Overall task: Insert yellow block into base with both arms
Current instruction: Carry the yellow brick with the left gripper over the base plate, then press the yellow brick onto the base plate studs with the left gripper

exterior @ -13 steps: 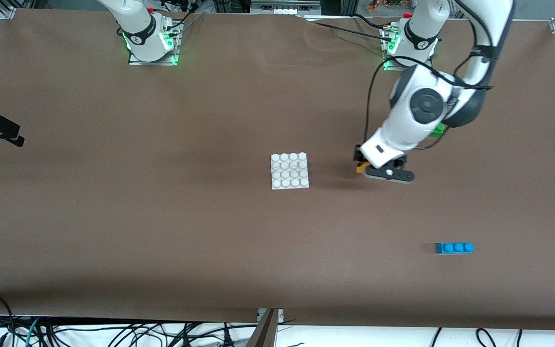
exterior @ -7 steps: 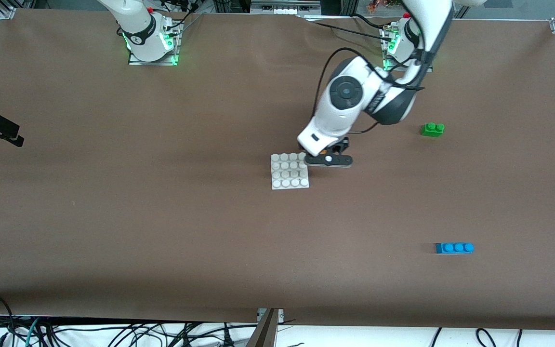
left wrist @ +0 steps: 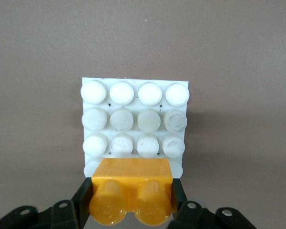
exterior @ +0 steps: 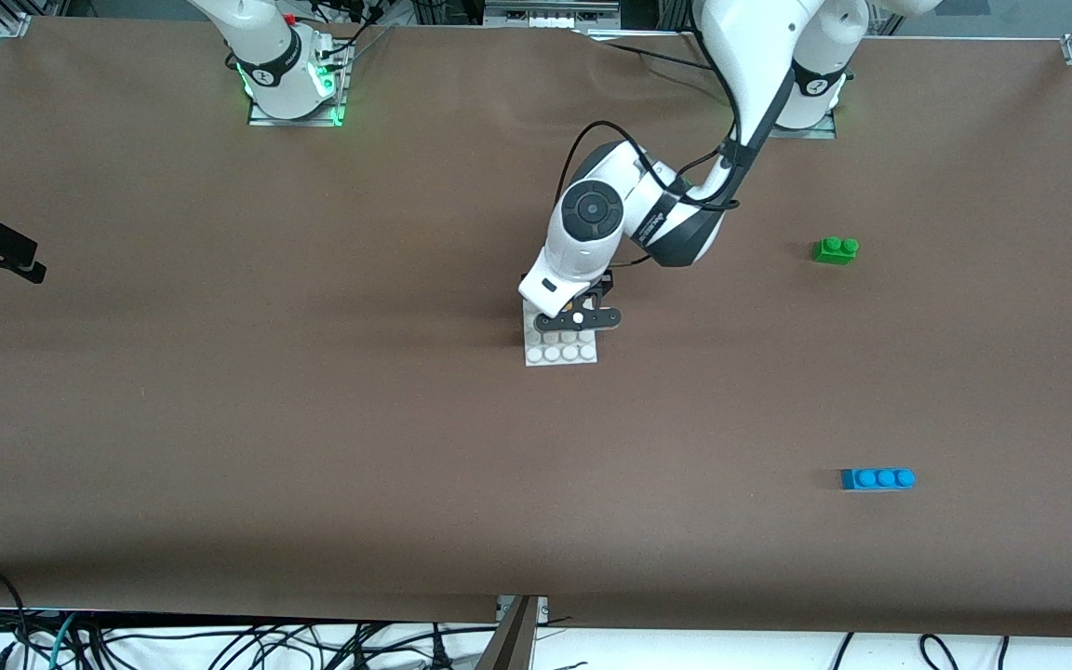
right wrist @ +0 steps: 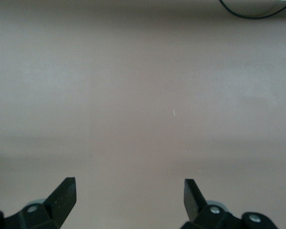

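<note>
Surface: a brown table (exterior: 313, 447) with a smooth matte cover; silver frame corners show at its two corners by the arm bases.
Room: black cables (exterior: 220, 642) lie on the floor along the table's edge nearest the front camera.
Base: the white studded base (exterior: 561, 352) lies flat near the middle of the table; its rows farthest from the front camera are hidden under the left arm's wrist.
Yellow block: the yellow block (left wrist: 131, 195) sits between the jaws, studs toward the wrist camera, over the base's edge row.
Contact with base: the block is still well above the studs, not touching them.
Left gripper: the left gripper (left wrist: 132, 206) is over the base, jaws clamped on the two short ends of the yellow block.
Right gripper: the right gripper (right wrist: 129, 193) waits over bare table at the right arm's end, jaws spread wide, holding nothing.
Green brick: the green two-stud brick (exterior: 836, 249) lies toward the left arm's end.
Blue brick: the blue three-stud brick (exterior: 877, 478) lies nearer the front camera than the green one.
</note>
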